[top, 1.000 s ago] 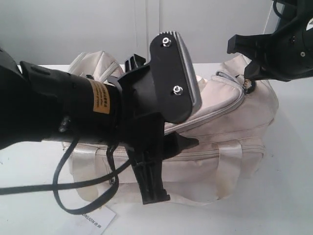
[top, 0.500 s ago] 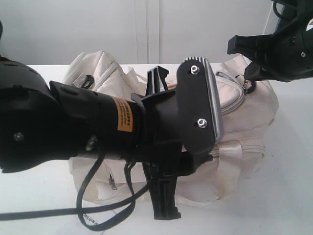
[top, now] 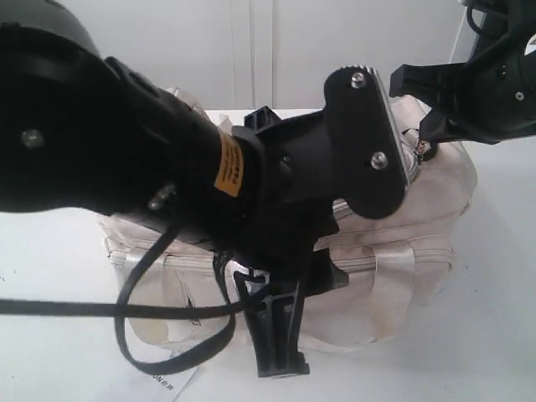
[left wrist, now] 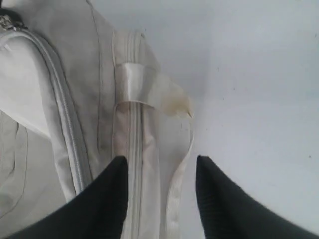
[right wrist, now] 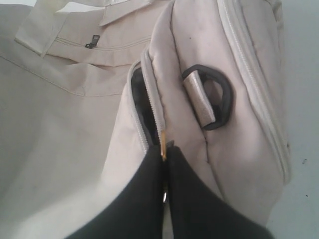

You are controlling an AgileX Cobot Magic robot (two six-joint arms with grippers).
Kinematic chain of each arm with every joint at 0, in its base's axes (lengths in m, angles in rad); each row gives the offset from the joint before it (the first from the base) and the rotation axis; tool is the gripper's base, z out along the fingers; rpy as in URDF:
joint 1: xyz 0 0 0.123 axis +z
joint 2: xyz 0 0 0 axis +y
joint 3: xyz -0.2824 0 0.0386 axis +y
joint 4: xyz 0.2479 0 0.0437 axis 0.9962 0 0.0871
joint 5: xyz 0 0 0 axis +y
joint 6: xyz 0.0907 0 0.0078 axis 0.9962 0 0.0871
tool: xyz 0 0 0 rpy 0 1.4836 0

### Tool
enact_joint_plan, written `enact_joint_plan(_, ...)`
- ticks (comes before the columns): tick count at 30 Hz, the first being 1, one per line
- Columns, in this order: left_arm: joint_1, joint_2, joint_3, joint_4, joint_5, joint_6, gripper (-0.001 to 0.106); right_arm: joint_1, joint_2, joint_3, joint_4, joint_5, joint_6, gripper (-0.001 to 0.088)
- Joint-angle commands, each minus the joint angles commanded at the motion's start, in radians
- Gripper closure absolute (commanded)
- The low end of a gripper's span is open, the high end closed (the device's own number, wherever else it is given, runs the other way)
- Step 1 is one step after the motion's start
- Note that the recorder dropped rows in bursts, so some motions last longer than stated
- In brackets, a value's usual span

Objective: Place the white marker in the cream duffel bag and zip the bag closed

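The cream duffel bag (top: 423,222) lies on the white table, mostly hidden behind my left arm (top: 251,184). My right gripper (right wrist: 164,152) is at the bag's right end (top: 429,132), shut on the main zip's pull (right wrist: 162,145), next to a black end ring (right wrist: 215,102). A short dark gap of the zip (right wrist: 141,102) is still parted just ahead of the pull. My left gripper (left wrist: 160,167) is open and empty, hovering over the bag's front side (left wrist: 75,74), its zip and a shiny strap (left wrist: 133,84). The white marker is not in view.
A white paper hang tag (top: 159,387) lies on the table in front of the bag. The left arm's black cable (top: 126,331) loops down over the bag's front. White table surface (left wrist: 259,74) shows beside the bag.
My left arm has swung up and to the right across the bag, now filling more of the exterior view. The right gripper has stayed at the bag's right end.
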Motion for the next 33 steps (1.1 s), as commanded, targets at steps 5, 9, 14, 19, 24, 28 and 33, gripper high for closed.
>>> enact_joint_plan(5,-0.092,0.078,-0.004,0.276,-0.050,-0.145,0.057,0.000,0.000,0.000,0.000,0.019,-0.003,0.0868)
enact_joint_plan(9,-0.092,0.130,-0.004,0.328,-0.116,-0.156,0.057,0.000,0.000,0.000,0.000,0.025,-0.008,0.0868)
enact_joint_plan(14,-0.092,0.200,-0.004,0.487,-0.231,-0.290,0.057,0.000,0.000,0.000,0.000,0.025,-0.008,0.0868)
enact_joint_plan(19,-0.092,0.248,-0.006,0.682,-0.226,-0.437,0.053,0.000,0.000,0.000,0.000,0.025,-0.011,0.0868)
enact_joint_plan(24,-0.092,0.271,-0.006,0.833,-0.234,-0.574,0.053,0.000,0.000,0.000,-0.002,0.025,-0.010,0.0868)
enact_joint_plan(28,-0.092,0.287,-0.006,0.854,-0.258,-0.583,0.053,0.000,0.000,0.000,-0.002,0.025,-0.030,0.0868)
enact_joint_plan(33,-0.086,0.314,-0.007,0.868,-0.284,-0.583,0.053,0.000,0.000,0.000,-0.002,0.025,-0.030,0.0868)
